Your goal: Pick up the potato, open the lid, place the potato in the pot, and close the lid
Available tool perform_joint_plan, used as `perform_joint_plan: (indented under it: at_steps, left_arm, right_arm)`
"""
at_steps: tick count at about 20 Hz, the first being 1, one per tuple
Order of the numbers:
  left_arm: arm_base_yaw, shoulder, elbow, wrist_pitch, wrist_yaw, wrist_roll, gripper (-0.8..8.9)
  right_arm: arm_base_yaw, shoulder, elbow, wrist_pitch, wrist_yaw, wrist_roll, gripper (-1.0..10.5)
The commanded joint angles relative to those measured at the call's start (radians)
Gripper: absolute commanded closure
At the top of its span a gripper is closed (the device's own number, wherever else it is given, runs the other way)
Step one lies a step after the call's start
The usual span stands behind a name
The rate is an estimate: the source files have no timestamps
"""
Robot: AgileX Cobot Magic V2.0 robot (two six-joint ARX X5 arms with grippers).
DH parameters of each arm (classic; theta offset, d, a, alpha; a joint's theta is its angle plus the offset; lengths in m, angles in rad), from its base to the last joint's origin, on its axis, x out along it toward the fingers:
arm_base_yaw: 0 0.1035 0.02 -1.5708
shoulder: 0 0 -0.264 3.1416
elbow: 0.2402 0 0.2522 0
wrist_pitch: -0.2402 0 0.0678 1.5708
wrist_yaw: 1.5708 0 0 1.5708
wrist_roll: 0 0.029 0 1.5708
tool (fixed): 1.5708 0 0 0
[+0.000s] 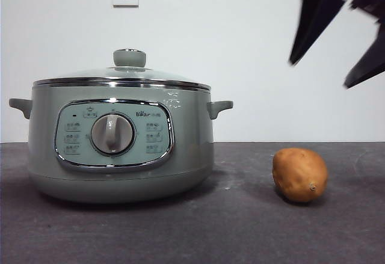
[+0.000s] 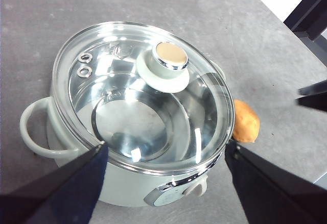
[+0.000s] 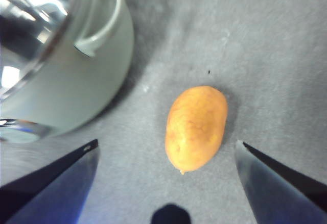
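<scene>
Front view: nothing done yet. potato [image 1: 299, 174] sits on the table [image 1: 240, 228] at lower right, lid [image 1: 123, 71] closed on the pot [image 1: 120, 150] at left. Right gripper [image 3: 166, 155] spread wide above the potato; left gripper [image 2: 163, 155] spread beside the pot. All four steps remain.

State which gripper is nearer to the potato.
Right. The right gripper hangs open above the potato, its jaws either side of it. The left gripper is open beside the pot, farther from the potato.
</scene>
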Motion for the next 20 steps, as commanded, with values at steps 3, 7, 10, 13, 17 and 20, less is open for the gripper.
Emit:
perform_joint_plan:
  at_steps: [3, 7, 10, 13, 17, 20]
  left_arm:
    - [0.002, 0.0, 0.005, 0.002, 0.003, 0.009, 4.28]
    - [0.002, 0.0, 0.005, 0.0, 0.002, 0.009, 4.28]
    - [0.002, 0.0, 0.005, -0.006, 0.002, 0.009, 4.28]
    - [0.002, 0.0, 0.005, -0.019, 0.001, 0.01, 4.28]
    - [0.002, 0.0, 0.005, -0.025, 0.002, 0.01, 4.28]
    - [0.002, 0.0, 0.005, -0.033, 0.002, 0.011, 4.28]
  right_arm:
    - [0.069, 0.203, 0.053, 0.004, 0.105, 0.044, 5.1]
    - [0.079, 0.359, 0.071, 0.024, 0.169, 0.069, 5.1]
    - [0.079, 0.434, 0.071, 0.072, 0.169, 0.07, 5.2]
    - [0.079, 0.459, 0.071, 0.092, 0.168, 0.071, 7.4]
    - [0.079, 0.459, 0.071, 0.085, 0.168, 0.088, 9.6]
    - [0.08, 0.437, 0.071, 0.078, 0.163, 0.088, 9.5]
